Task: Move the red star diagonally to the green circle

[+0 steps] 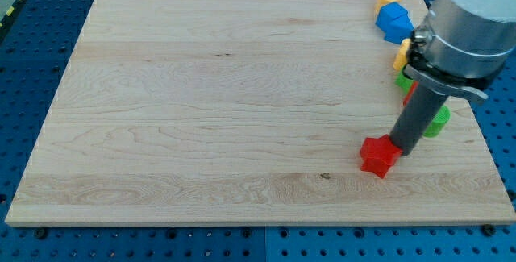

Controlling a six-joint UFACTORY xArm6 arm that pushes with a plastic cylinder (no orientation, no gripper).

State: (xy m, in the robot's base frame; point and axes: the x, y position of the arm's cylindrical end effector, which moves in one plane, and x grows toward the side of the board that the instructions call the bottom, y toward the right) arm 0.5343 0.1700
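A dark rod's tip [401, 151] is touching the red star's [378, 156] upper right edge on the bench [210, 101]; no fingers are showing. A green block [438, 122] is sitting just beyond, partly hidden.

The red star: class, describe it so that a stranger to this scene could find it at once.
Start at the wooden board and go towards its lower right. There the red star lies just left of my tip, seemingly touching it. It lies apart from the blocks clustered along the right edge.
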